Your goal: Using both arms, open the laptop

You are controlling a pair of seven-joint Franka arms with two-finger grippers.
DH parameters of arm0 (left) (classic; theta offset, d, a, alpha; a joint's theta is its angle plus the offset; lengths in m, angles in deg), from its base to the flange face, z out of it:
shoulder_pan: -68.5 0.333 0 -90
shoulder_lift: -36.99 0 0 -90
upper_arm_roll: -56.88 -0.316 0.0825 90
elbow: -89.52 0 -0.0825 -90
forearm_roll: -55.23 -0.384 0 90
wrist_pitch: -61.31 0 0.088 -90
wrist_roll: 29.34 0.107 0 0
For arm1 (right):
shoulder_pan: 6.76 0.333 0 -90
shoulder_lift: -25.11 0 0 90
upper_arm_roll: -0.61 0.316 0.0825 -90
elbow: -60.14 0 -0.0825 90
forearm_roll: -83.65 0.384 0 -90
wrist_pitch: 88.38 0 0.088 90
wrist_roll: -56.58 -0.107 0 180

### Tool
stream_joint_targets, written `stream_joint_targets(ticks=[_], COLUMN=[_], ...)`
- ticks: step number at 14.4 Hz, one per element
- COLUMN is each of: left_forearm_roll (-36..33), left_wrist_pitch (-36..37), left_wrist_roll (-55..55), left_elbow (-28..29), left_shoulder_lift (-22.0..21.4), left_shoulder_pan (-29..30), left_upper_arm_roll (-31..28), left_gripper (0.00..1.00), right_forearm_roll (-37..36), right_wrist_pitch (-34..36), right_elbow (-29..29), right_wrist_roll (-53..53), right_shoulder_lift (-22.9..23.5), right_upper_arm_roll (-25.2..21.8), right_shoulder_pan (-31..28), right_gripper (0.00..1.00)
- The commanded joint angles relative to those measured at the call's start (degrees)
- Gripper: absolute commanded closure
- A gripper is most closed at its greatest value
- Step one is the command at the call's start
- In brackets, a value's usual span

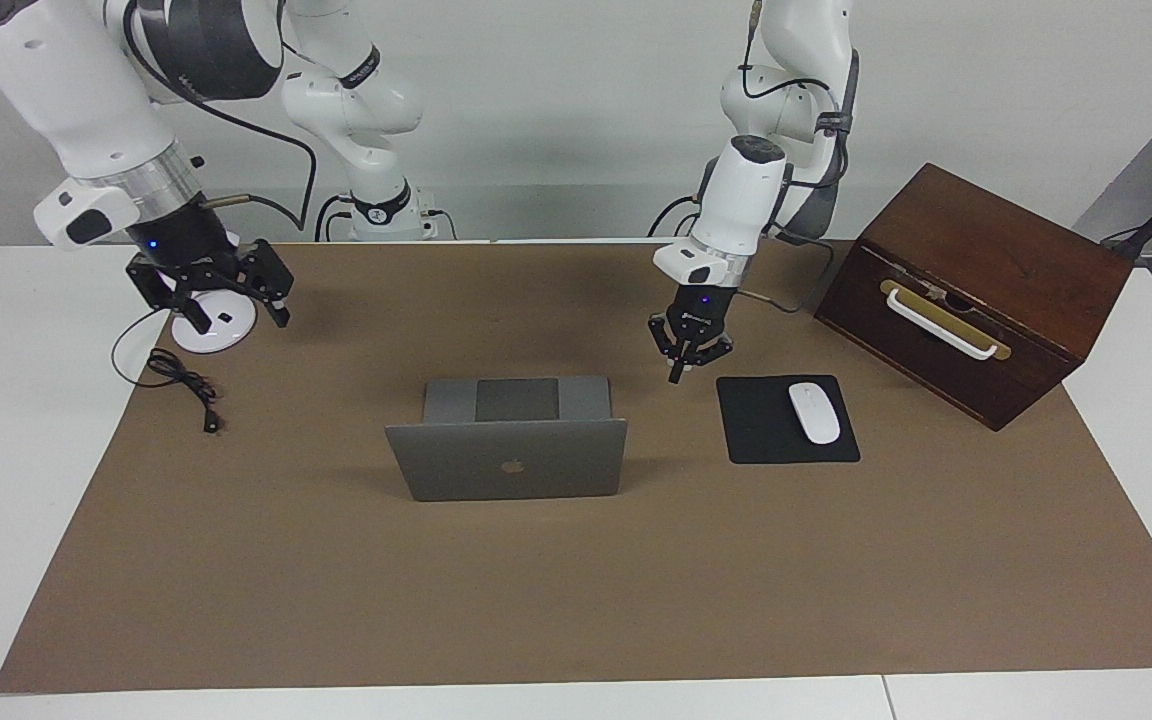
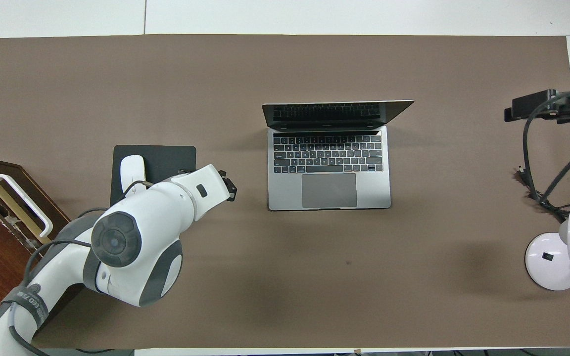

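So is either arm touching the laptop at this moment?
No: in the facing view the laptop stands open with the left tool raised beside it and the right tool off by the lamp base.

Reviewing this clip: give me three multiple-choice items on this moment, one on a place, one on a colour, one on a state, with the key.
1. The mouse lies:
A. on the mouse pad
B. on the laptop
C. in the wooden box

2. The mouse pad is:
A. white
B. black
C. red

3. The laptop is:
A. shut flat
B. open, lid up
C. upside down

Key: 1 A, the white mouse rests on the pad. 2 B, it shows black on the brown mat. 3 B, the overhead view shows keyboard and raised lid, with the left gripper and right gripper both away from it.
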Motion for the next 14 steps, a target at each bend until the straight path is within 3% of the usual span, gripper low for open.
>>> stream_joint_targets(ticks=[1, 3, 8, 14], left_forearm_roll=[-0.5, -0.5, -0.85, -3.92], left_wrist_pitch=[10.88, 18.44, 27.34, 42.37], left_wrist_roll=[2.89, 5.26, 6.76, 9.58], left_elbow=[-5.36, -9.14, -11.0, -19.42], left_shoulder_lift=[-1.08, -1.52, -5.03, -5.83], left_shoulder_pan=[3.86, 7.89, 16.78, 25.04], left_upper_arm_roll=[0.2, 0.2, 0.11, 0.11], left_gripper=[1.0, 1.0, 1.0, 1.0], right_forearm_roll=[-3.03, -3.12, -5.93, -6.37], right_wrist_pitch=[5.08, 3.87, 2.81, 10.37], right_elbow=[5.82, 10.57, 6.3, 4.7], right_wrist_roll=[-3.76, -3.42, -1.92, -2.19], right_shoulder_lift=[-6.94, -11.26, -9.7, -9.95], right_upper_arm_roll=[0.97, 0.97, 0.8, 0.89], right_shoulder_pan=[-0.22, -0.92, -1.54, -1.19], right_gripper=[0.0, 0.0, 0.0, 0.0])
